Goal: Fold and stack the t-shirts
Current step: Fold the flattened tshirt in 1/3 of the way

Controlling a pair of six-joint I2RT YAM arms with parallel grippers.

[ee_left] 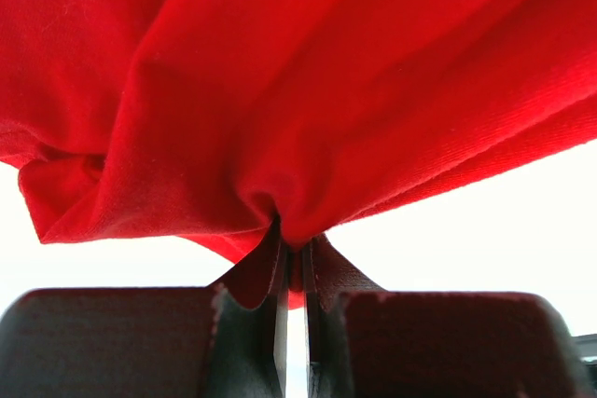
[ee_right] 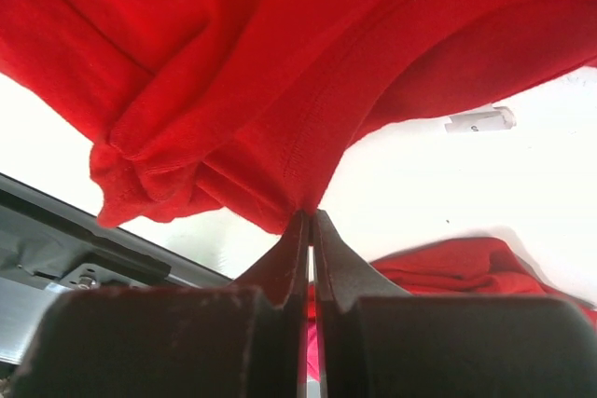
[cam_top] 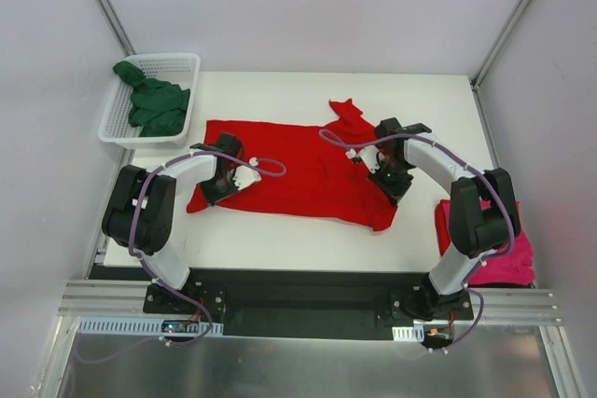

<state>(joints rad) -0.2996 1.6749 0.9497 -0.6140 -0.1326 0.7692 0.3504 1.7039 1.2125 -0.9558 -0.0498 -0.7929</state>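
Red t-shirt (cam_top: 298, 163) pinched in both closed jaws

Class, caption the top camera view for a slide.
Left gripper and right gripper pinch the red t-shirt on the table; green t-shirt in basket, pink t-shirt set aside.

Basket (cam_top: 177, 62) back left, t-shirt (cam_top: 298, 167) central

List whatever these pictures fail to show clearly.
- Top view: the right arm covers much of the pink t-shirt, so its fold is unclear.
- Top view: the green t-shirt lies crumpled in the basket; its underside is hidden.
- Left wrist view: the red t-shirt blocks nearly everything beyond.
- Right wrist view: the white tag is too small to read.
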